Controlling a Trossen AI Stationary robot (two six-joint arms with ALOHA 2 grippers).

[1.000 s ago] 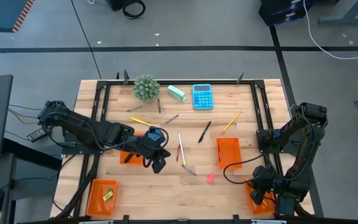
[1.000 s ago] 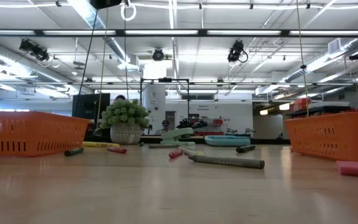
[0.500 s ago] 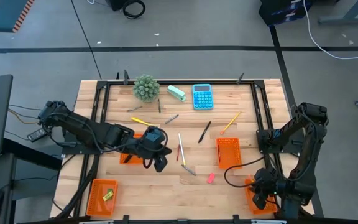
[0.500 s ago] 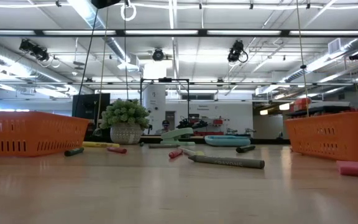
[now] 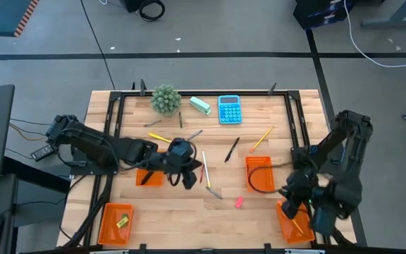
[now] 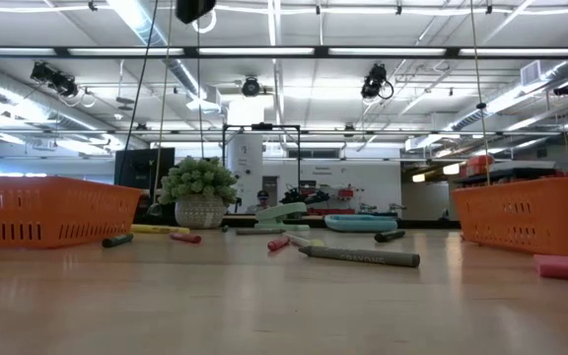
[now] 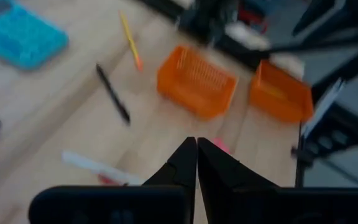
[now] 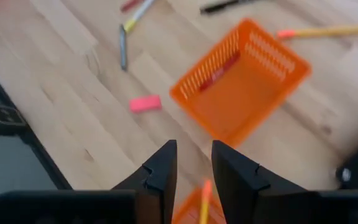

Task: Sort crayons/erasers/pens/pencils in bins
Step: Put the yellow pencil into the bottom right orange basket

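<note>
Left gripper [image 5: 189,178]: fingers closed, empty, over table centre.
Right gripper [image 8: 193,163]: parted, apparently empty, above near-right bin [image 5: 290,224].

Left gripper [image 5: 189,176] shifted slightly toward far edge; right gripper [image 5: 296,200] rose from corner bin [image 5: 291,222].

Potted green plant [image 5: 165,99], mint-green block [image 5: 200,105] and blue calculator [image 5: 229,109] along the wooden table's [image 5: 182,212] far edge.
</note>
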